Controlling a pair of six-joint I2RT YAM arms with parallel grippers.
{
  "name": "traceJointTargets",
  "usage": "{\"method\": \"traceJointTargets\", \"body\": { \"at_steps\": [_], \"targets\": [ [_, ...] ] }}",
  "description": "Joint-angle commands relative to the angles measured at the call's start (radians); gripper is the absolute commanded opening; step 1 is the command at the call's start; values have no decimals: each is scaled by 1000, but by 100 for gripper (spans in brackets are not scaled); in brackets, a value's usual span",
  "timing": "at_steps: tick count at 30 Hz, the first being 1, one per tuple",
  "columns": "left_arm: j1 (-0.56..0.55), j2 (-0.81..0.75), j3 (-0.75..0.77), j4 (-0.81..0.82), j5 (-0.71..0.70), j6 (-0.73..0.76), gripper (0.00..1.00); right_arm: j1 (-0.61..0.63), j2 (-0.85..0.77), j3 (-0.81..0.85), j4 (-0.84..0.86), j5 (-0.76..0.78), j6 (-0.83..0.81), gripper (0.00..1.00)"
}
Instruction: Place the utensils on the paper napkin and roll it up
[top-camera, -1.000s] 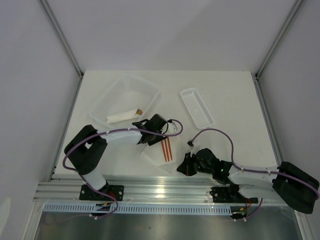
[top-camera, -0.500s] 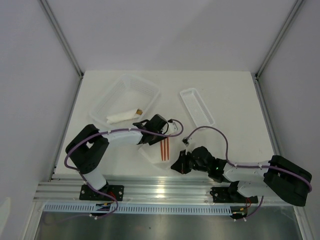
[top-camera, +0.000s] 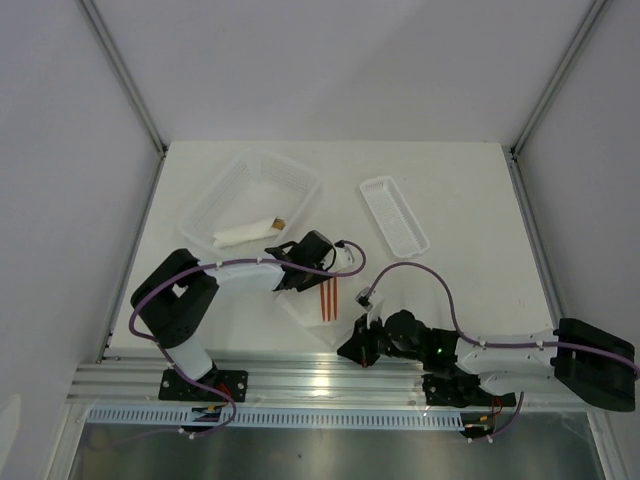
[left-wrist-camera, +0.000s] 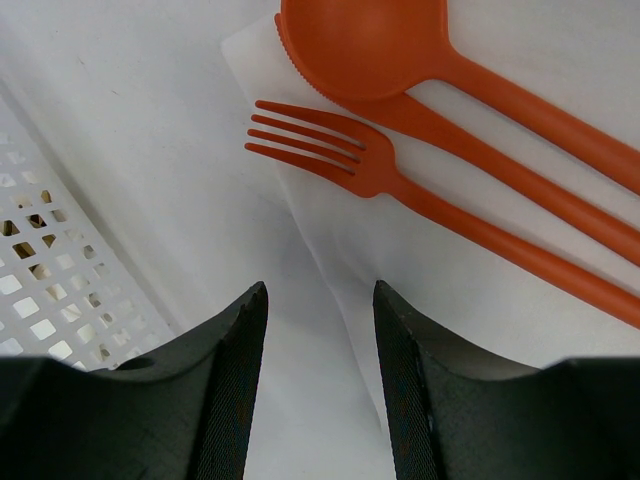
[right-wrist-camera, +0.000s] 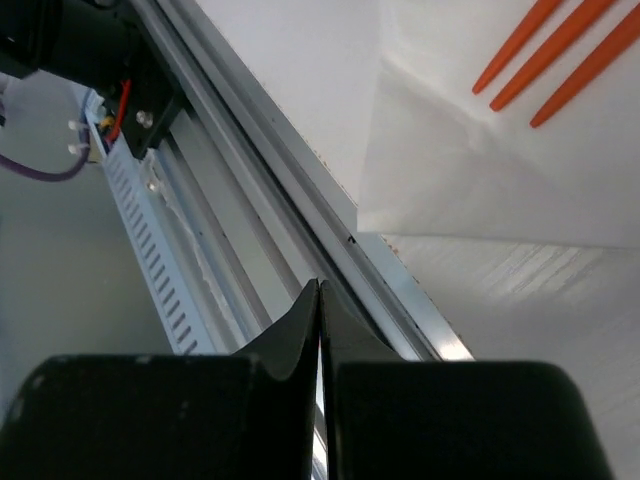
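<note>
The orange-red utensils (top-camera: 328, 298) lie side by side on the white paper napkin (top-camera: 312, 318) near the table's front edge. In the left wrist view the fork (left-wrist-camera: 340, 160), spoon (left-wrist-camera: 370, 40) and knife (left-wrist-camera: 500, 165) rest on the napkin (left-wrist-camera: 470, 270). My left gripper (top-camera: 300, 280) is open and empty, its jaws straddling the napkin's far-left edge (left-wrist-camera: 320, 300). My right gripper (top-camera: 348, 350) is shut with nothing between its jaws, and sits over the metal rail (right-wrist-camera: 320, 290) just in front of the napkin's near corner (right-wrist-camera: 480, 180). The utensil handle ends (right-wrist-camera: 560, 50) show beyond it.
A white mesh basket (top-camera: 235, 185) at the back left holds a white paper roll with a brown tip (top-camera: 245, 232); its wall shows in the left wrist view (left-wrist-camera: 40, 270). A narrow white tray (top-camera: 393, 214) stands at the back right. The aluminium rail (top-camera: 300, 375) runs along the near edge.
My right gripper has moved left along the near edge and a little higher, ending by the napkin's near corner. The left gripper and utensils have hardly moved.
</note>
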Motion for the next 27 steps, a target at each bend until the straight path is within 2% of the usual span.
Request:
{"method": "traceJointTargets", "body": {
  "at_steps": [1, 10, 14, 18, 27],
  "targets": [
    [-3, -14, -16, 9, -8, 13, 51, 46, 37, -22, 36, 82, -39, 0],
    [-3, -22, -13, -5, 9, 6, 51, 72, 309, 47, 166, 106, -72, 0],
    [-3, -25, -16, -9, 14, 5, 51, 86, 361, 65, 209, 136, -52, 0],
    [-3, -30, -20, -14, 14, 3, 51, 90, 351, 80, 215, 182, -48, 0],
    [-3, -33, -17, -11, 10, 5, 51, 78, 337, 172, 117, 273, -83, 0]
  ]
}}
